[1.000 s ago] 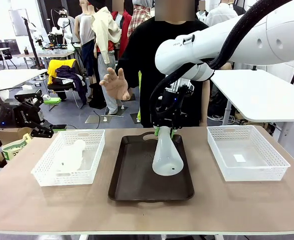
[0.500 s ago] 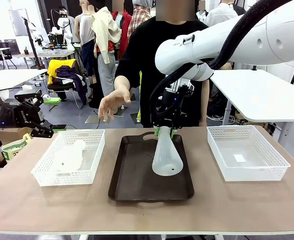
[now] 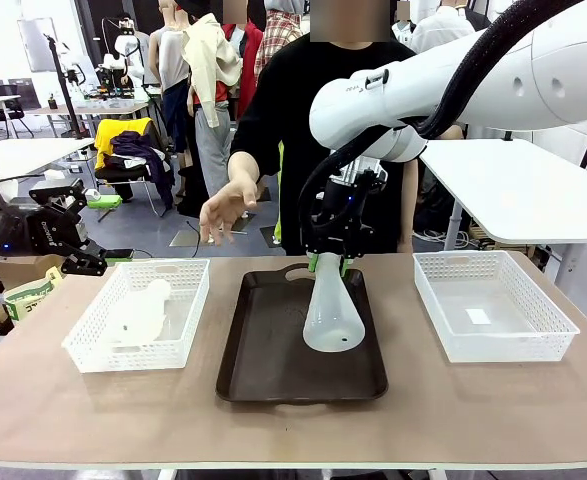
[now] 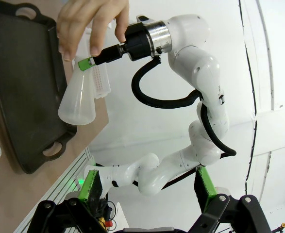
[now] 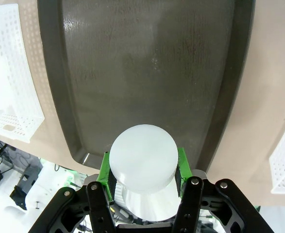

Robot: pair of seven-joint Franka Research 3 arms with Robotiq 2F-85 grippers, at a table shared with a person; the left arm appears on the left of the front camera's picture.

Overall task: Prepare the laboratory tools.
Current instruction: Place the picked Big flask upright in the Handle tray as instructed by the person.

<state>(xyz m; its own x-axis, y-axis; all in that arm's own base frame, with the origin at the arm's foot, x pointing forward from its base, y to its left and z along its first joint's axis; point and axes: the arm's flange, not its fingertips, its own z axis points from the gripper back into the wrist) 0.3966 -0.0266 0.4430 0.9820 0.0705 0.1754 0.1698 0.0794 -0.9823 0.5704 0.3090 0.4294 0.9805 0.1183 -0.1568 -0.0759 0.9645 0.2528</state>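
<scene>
One translucent white flask (image 3: 333,318) hangs tilted, low over the dark brown tray (image 3: 263,360), and I cannot tell whether its base touches. My right gripper (image 3: 331,262) is shut on its neck. The right wrist view looks down at the flask (image 5: 143,158) between the green pads (image 5: 181,165). A second flask (image 3: 139,314) lies on its side in the left white basket (image 3: 93,362). My left gripper (image 3: 70,238) stays off the table's left end; its fingers (image 4: 91,187) stand open with nothing between them. The left wrist view also shows the held flask (image 4: 77,101).
A person stands at the far side with one hand (image 3: 223,208) held out above the table's far edge, between the left basket and the tray. A second white basket (image 3: 493,345) sits at the right with a small white slip inside.
The person's raised hand has come down and turned palm downward. Both arms and the held flask have stayed where they were.
</scene>
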